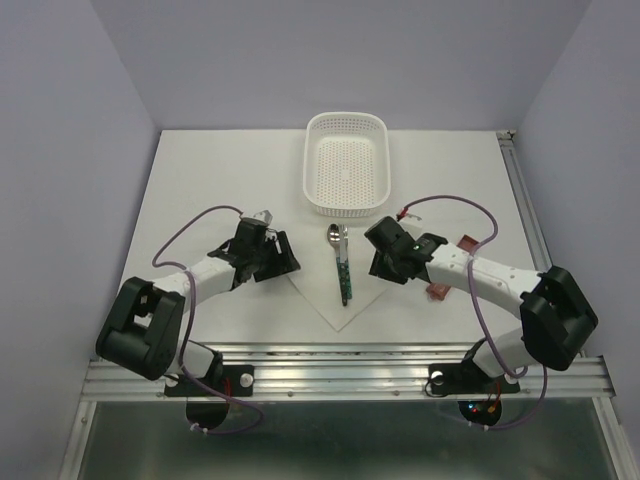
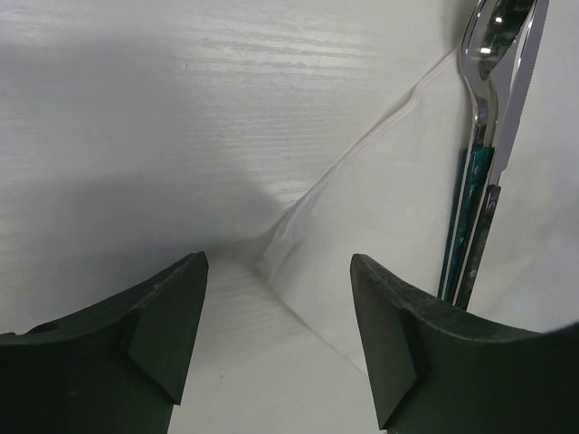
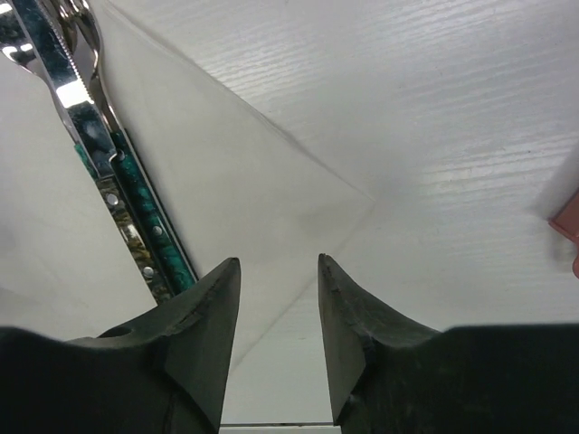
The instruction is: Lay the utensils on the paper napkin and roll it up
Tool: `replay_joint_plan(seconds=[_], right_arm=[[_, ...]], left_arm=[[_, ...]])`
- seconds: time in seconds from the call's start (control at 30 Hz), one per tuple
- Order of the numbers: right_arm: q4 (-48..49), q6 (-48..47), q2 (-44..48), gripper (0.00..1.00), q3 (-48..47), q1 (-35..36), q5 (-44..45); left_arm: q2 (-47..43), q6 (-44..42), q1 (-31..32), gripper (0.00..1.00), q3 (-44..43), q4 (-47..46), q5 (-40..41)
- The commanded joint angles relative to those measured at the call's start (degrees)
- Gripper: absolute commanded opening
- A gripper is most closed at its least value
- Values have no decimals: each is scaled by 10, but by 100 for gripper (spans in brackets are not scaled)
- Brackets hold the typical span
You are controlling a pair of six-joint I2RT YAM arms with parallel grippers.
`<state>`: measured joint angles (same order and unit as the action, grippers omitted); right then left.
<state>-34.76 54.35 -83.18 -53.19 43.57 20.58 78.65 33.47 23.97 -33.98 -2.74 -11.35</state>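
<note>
White table [image 1: 200, 180] within pale lavender walls. The left gripper [image 2: 276, 271], jaws wide apart, hung low at the left corner of the paper napkin [image 2: 398, 208], which lay just ahead, between its fingertips. The utensils [image 1: 341, 262] lay bundled along the napkin's middle, long axis pointing away from the arm bases, right of those jaws and left of the right gripper [image 3: 279, 271]. Its jaws were narrowly parted, with the right corner just ahead. Both arms seemed equally near.
</note>
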Motion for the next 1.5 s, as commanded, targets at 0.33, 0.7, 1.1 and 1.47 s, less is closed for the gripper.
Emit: replay_joint_plan(seconds=[0.33,0.7,1.1,1.47], right_arm=[[58,153,38,68,71,2,-17],[150,-212,83,70,41,34,-140],[142,-332,-58,72,-9,335,58],[80,-280,-183,68,-76,438,256]], left_arm=[[12,5,16,61,8,-46,-16],[-84,-2,17,68,-48,59,99],[-191,5,14,72,-53,118,97],[-239,6,8,74,-50,144,109]])
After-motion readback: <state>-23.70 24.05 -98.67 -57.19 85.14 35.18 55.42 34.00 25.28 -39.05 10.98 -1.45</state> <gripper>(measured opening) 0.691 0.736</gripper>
